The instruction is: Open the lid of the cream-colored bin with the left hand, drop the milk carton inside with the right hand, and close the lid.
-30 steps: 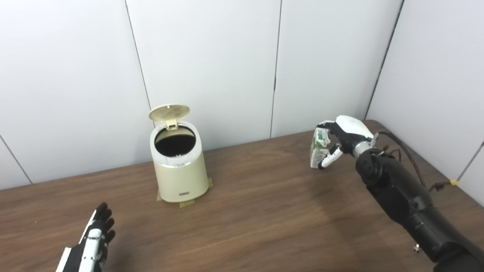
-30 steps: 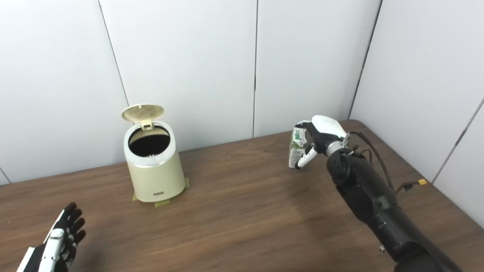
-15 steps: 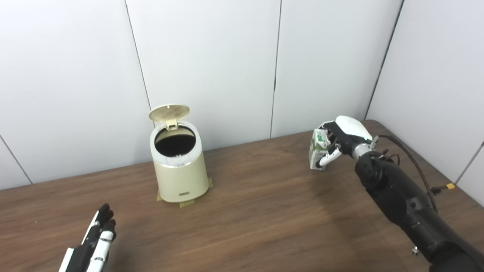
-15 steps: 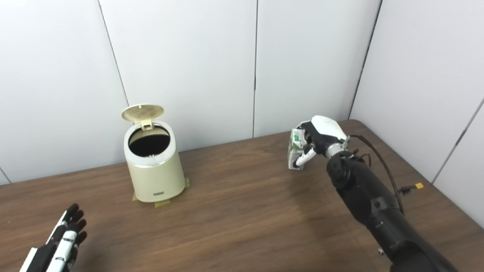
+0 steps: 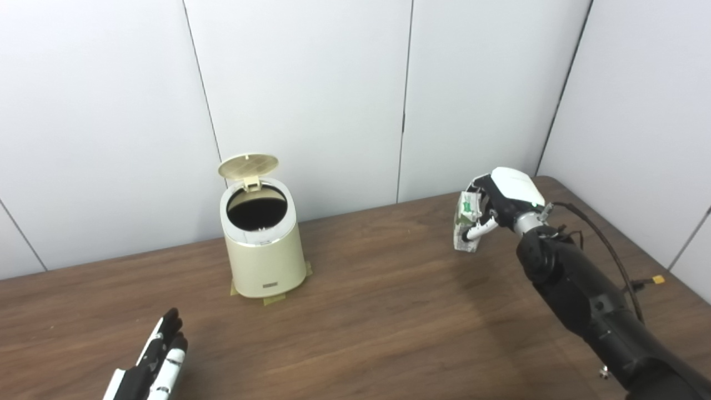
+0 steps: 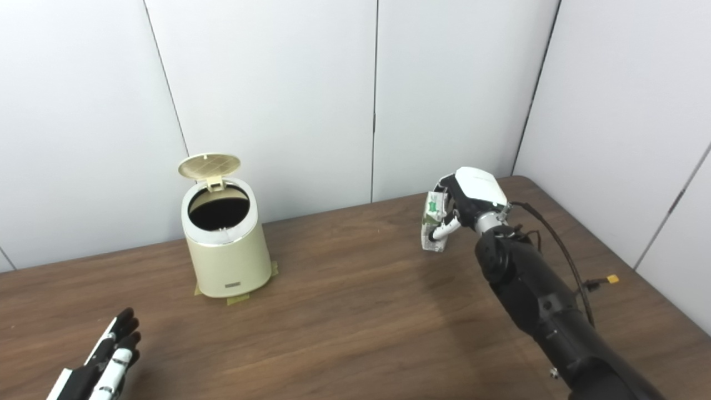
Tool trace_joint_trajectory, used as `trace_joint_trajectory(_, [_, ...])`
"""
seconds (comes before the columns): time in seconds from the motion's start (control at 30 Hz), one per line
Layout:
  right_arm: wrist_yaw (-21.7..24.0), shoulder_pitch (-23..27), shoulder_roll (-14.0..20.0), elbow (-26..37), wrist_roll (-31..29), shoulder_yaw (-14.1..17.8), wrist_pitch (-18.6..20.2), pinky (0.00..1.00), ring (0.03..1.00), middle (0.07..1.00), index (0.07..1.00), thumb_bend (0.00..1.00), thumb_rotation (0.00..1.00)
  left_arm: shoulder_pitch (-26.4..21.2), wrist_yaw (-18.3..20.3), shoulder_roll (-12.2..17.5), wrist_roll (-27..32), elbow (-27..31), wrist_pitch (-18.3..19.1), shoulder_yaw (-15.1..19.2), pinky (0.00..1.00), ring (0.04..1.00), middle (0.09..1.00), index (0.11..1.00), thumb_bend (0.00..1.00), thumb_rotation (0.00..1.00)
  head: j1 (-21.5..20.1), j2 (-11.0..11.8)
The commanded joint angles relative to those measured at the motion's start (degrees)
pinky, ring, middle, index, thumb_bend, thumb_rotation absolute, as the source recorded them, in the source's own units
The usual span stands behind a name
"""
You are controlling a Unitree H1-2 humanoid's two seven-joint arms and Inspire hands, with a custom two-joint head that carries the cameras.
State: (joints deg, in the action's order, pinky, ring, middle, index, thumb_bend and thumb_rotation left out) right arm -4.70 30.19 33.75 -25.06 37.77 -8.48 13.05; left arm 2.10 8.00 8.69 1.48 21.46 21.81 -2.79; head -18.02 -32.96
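Note:
The cream-colored bin (image 5: 265, 255) stands at the back left of the table, taped down at its base. Its round lid (image 5: 248, 165) is tipped up behind the dark opening. Far to the right, my right hand (image 5: 502, 201) is shut on the white and green milk carton (image 5: 464, 222), which hangs just above the tabletop, slightly tilted. My left hand (image 5: 155, 369) lies low at the front left edge, fingers stretched out and holding nothing, well in front of the bin.
The brown wooden table (image 5: 377, 311) runs up to white wall panels at the back and right. A black cable (image 5: 605, 244) with a yellow connector (image 5: 657, 279) trails from my right arm near the table's right edge.
My right hand has carried the carton slightly left. My left hand has slid right and sunk toward the bottom edge. The bin and lid stand as before.

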Motion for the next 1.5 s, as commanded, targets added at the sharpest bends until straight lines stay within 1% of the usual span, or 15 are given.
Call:
trace_joint_trajectory(0.0, [-2.2, 2.4, 0.5, 1.6, 0.8, 0.6, -0.1, 0.40, 0.396, 0.500, 0.520, 0.52, 0.00, -1.1, 0.7, 0.5, -0.4, 1.8, -0.9, -0.6, 1.00, 1.000, 1.000, 1.000, 0.32, 0.61, 0.0, -0.3])
trace_joint_trajectory(0.07, [-3.2, 2.4, 0.4, 1.4, 1.3, 0.5, -0.4, 0.40, 0.393, 0.504, 0.525, 0.52, 0.00, -1.0, 1.0, 0.9, -0.7, 1.7, -1.1, -1.0, 1.00, 1.000, 1.000, 1.000, 0.32, 0.59, 0.2, -0.4])
trace_joint_trajectory(0.17, [-3.9, 2.1, 0.4, 2.5, 1.8, 0.6, -0.4, 0.39, 0.386, 0.499, 0.537, 0.51, 0.00, -1.0, 0.9, 1.0, -1.4, 1.9, -0.5, -1.4, 1.00, 1.000, 1.000, 1.000, 0.34, 0.62, 0.5, -0.3])
trace_joint_trajectory(0.2, [-4.1, 2.0, 0.4, 3.0, 1.9, 0.8, -0.6, 0.36, 0.379, 0.496, 0.544, 0.51, 0.00, -1.0, 0.8, 0.9, -1.5, 1.9, -0.4, -1.4, 1.00, 1.000, 1.000, 1.000, 0.32, 0.62, 0.7, -0.3])
trace_joint_trajectory(0.23, [-4.4, 1.6, 0.4, 4.5, 1.9, 1.0, -0.7, 0.35, 0.374, 0.493, 0.549, 0.51, 0.00, -1.0, 0.7, 0.6, -1.4, 1.9, -0.4, -1.3, 1.00, 1.000, 1.000, 1.000, 0.31, 0.62, 0.9, -0.3])
trace_joint_trajectory(0.37, [-6.4, 0.2, 0.6, 9.8, 2.7, 1.8, -2.9, 0.38, 0.381, 0.509, 0.518, 0.52, 0.00, -1.1, 0.7, 0.2, -1.7, 1.6, -0.4, -1.4, 1.00, 1.000, 1.000, 1.000, 0.32, 0.59, 2.0, -0.1])
trace_joint_trajectory(0.5, [-6.7, -0.8, 0.3, 14.8, 2.2, 2.7, -4.4, 0.37, 0.380, 0.506, 0.515, 0.52, 0.00, -1.2, 0.5, -0.3, -2.3, 0.8, -1.3, -1.8, 1.00, 1.000, 1.000, 1.000, 0.32, 0.60, 3.5, 0.1])
trace_joint_trajectory(0.67, [-6.6, -1.2, -0.5, 20.6, 4.0, 2.0, -5.7, 0.34, 0.368, 0.493, 0.523, 0.51, 0.00, -1.1, 0.1, -1.3, -2.9, 0.3, -1.8, -2.1, 1.00, 1.000, 1.000, 1.000, 0.35, 0.64, 6.6, 0.3])
trace_joint_trajectory(0.77, [-6.2, -1.5, -2.5, 24.2, 4.2, 2.2, -5.5, 0.33, 0.358, 0.490, 0.529, 0.51, 0.00, -1.0, -0.3, -2.2, -3.0, -0.5, -3.0, -2.3, 1.00, 1.000, 1.000, 1.000, 0.36, 0.64, 9.3, 0.4])
trace_joint_trajectory(0.83, [-5.6, -1.7, -4.1, 26.8, 4.0, 2.5, -5.0, 0.34, 0.363, 0.494, 0.536, 0.51, 0.00, -0.8, -0.3, -2.4, -3.0, -1.6, -4.7, -2.4, 1.00, 1.000, 0.999, 1.000, 0.37, 0.63, 10.3, 0.4])
trace_joint_trajectory(0.9, [-5.5, -1.8, -5.3, 28.3, 3.8, 2.7, -5.8, 0.34, 0.370, 0.500, 0.540, 0.51, 0.00, -0.5, -0.6, -2.8, -3.3, -2.3, -5.7, -2.4, 1.00, 1.000, 0.995, 1.000, 0.39, 0.62, 10.7, 0.5])
trace_joint_trajectory(1.0, [-4.5, -1.3, -7.7, 29.9, 3.1, 3.0, -5.4, 0.35, 0.377, 0.504, 0.538, 0.51, 0.00, -0.3, -1.3, -3.6, -3.4, -2.5, -6.0, -2.5, 1.00, 1.000, 0.991, 1.000, 0.40, 0.62, 11.3, 0.7])
trace_joint_trajectory(1.2, [-2.4, 1.5, -12.5, 33.5, 4.9, 1.5, -4.5, 0.36, 0.380, 0.506, 0.537, 0.51, 0.00, -0.3, -2.8, -5.0, -4.2, -2.9, -6.4, -2.8, 1.00, 1.000, 0.993, 1.000, 0.38, 0.65, 12.8, 1.8])
trace_joint_trajectory(1.33, [-4.2, 4.2, -16.0, 33.5, 5.8, 0.0, -7.8, 0.33, 0.371, 0.507, 0.531, 0.51, 0.00, -0.3, -3.6, -5.8, -4.7, -3.2, -6.7, -3.0, 1.00, 1.000, 0.998, 1.000, 0.39, 0.68, 13.4, 2.2])
trace_joint_trajectory(1.47, [-5.4, 6.7, -20.6, 32.3, 5.9, -0.8, -8.0, 0.34, 0.376, 0.515, 0.521, 0.51, 0.00, -0.4, -3.8, -6.4, -4.8, -3.5, -7.6, -3.0, 1.00, 1.000, 0.998, 1.000, 0.39, 0.69, 14.7, 2.5])
